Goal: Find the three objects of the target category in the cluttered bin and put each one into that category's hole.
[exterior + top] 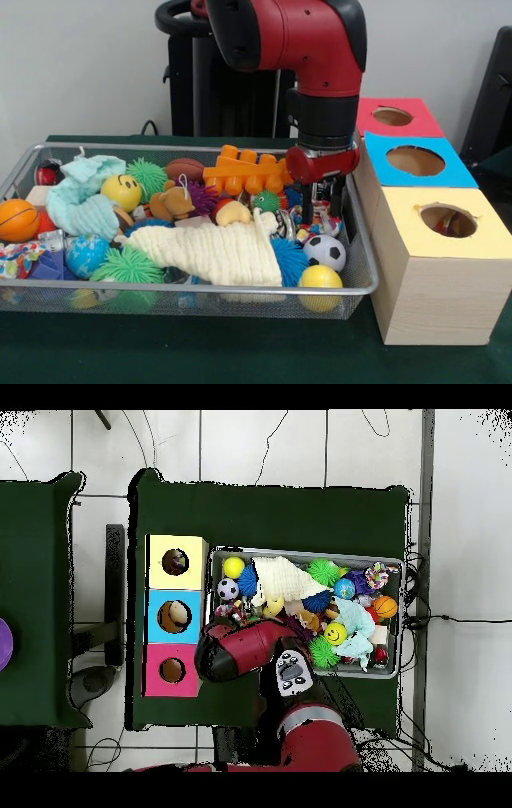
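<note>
The wire mesh bin (pixel 200 289) is full of toys; it also shows in the overhead view (pixel 300 553). My gripper (pixel 321 210) is open and reaches down into the bin's right end, its fingers either side of a white polka-dot cloth piece (pixel 324 218). Whether they touch it I cannot tell. Another polka-dot cloth piece (pixel 18 258) lies at the bin's front left corner, also seen from overhead (pixel 377 574). The yellow-topped box's hole (pixel 448 220) is right of the bin, with something reddish showing inside. In the overhead view the arm hides my gripper.
A cream muslin cloth (pixel 216 252) and a mint-green cloth (pixel 80 200) lie in the bin among balls, spiky toys and an orange block (pixel 244 172). A soccer ball (pixel 325 252) sits just in front of my gripper. Blue-topped (pixel 416 160) and red-topped (pixel 394 117) boxes stand behind the yellow one.
</note>
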Controlling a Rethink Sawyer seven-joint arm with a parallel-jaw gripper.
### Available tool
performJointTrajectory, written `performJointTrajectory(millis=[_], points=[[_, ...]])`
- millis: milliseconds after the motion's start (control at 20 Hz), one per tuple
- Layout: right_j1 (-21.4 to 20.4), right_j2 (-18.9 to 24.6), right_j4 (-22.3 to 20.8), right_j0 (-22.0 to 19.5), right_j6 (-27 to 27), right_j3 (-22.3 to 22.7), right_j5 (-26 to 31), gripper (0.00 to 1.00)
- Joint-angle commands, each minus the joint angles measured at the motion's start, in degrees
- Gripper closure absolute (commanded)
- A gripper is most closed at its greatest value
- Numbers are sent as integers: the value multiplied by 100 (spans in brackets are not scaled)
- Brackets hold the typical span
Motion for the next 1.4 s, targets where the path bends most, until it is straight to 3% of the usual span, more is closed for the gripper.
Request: performJointTrajectory(millis=[50, 150, 200, 950, 1250, 1400], points=[[232, 83, -21, 79, 365, -408, 587, 0], [240, 107, -27, 52, 319, -387, 635, 0], [238, 104, -35, 46, 321, -372, 605, 100], [181, 48, -33, 81, 387, -364, 504, 100], [-874, 1097, 284, -917, -43, 371, 1083, 100], [-1185, 1327, 367, -1155, -110, 483, 1296, 100]])
